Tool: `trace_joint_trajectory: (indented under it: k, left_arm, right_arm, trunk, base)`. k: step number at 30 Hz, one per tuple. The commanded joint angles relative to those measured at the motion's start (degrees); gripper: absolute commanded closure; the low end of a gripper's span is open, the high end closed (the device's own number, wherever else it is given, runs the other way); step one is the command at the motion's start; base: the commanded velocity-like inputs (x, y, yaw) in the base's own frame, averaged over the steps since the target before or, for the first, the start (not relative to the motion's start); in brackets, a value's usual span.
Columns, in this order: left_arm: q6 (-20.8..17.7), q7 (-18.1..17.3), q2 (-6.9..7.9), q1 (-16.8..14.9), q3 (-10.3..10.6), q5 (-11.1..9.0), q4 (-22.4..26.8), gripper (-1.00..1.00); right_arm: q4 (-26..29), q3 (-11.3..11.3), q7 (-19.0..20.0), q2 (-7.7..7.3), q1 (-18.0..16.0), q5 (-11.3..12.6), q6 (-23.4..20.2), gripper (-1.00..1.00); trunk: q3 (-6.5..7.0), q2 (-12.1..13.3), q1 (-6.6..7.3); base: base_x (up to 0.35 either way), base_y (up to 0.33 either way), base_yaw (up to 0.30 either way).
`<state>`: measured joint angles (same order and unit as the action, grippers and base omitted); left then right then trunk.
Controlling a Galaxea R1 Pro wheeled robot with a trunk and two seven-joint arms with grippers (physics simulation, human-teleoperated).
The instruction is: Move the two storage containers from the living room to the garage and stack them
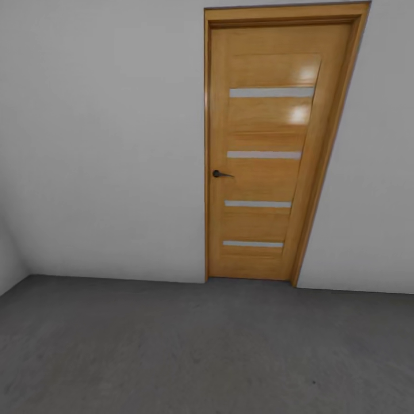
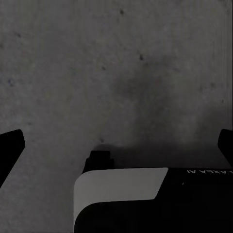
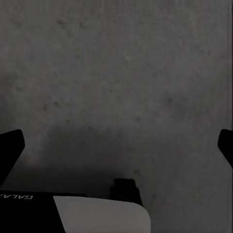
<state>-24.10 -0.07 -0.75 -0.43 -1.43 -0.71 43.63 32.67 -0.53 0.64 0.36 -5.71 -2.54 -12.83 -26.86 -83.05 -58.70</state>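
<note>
Here, a closed wooden door with glass slats stands in the garage's white wall, above the grey concrete floor. Both wrist views look down on that floor, each gripper's jaws spread wide, holding nothing.

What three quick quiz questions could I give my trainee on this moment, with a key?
1. True or false: the wooden door is shut.
2. How many glass slats does it have? A) two B) four C) six
3. Fill in: both wrist views look down on the grey concrete ____.

Key:
1. True; it sits flush in its frame, handle on its left edge.
2. B.
3. Floor. The left gripper and right gripper are spread wide with nothing between the fingers.
</note>
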Motion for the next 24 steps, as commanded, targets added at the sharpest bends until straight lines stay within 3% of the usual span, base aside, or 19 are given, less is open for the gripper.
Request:
trace_joint_trajectory:
  k: [1, 24]
  left_arm:
    - [-0.34, -0.01, -0.04, -0.01, -0.15, -0.08, 0.09, -1.00]
    - [-0.34, -0.02, -0.08, -0.01, -0.15, -0.13, 0.05, -1.00]
  right_arm:
    - [0.11, -0.04, 0.07, -0.01, -0.01, -0.27, -0.36, -1.00]
    - [0.11, 0.01, 0.07, -0.10, -0.01, -0.36, -0.36, -1.00]
  trunk:
    - [-0.06, -0.03, -0.03]
    - [-0.06, -0.03, -0.03]
  base:
    - [0.310, -0.131, 0.000]
    - [0.312, -0.129, 0.000]
